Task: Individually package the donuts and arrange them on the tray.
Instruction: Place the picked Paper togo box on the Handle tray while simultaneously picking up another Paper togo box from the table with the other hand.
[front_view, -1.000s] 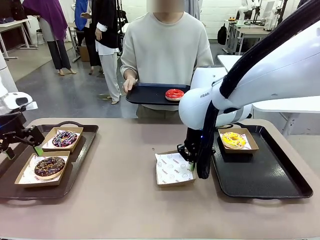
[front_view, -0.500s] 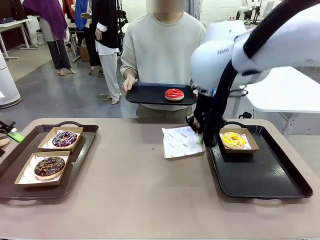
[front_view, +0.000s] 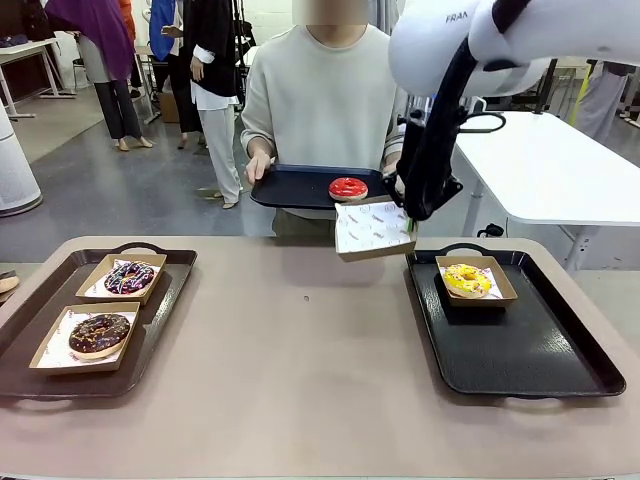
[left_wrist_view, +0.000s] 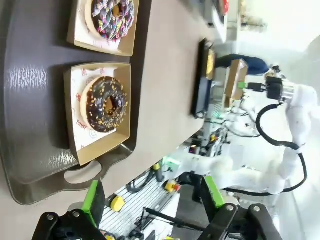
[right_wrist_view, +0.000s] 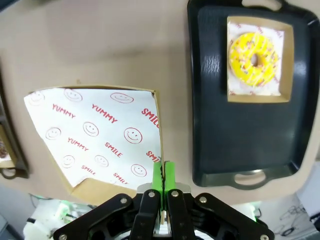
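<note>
— How many donuts, and where?

— Four donuts. Two on the brown tray (front_view: 160, 300) at table left, each in its own cardboard box: sprinkled donut (front_view: 129, 277) farther back, chocolate donut (front_view: 99, 333) nearer. One yellow donut (front_view: 467, 280) boxed on the black tray (front_view: 520, 345) at table right. One red donut (front_view: 348, 188) unboxed on a third tray (front_view: 300, 190), held by the person (front_view: 335, 100) across the table.

— Boxes?

— Four: three filled, plus one empty box (front_view: 372, 230) lined with printed paper, lifted off the table just below the red donut.

— Grippers?

— Right gripper (right_wrist_view: 162, 177) pinching the empty box's edge, green pads pressed together on it. Left gripper (left_wrist_view: 150, 195) spread wide, holding nothing, off to the left, out of the front view.

— Anything unclear?

— Right arm cut off at the frame's top. The person's second hand probably behind that arm; hard to tell.
</note>
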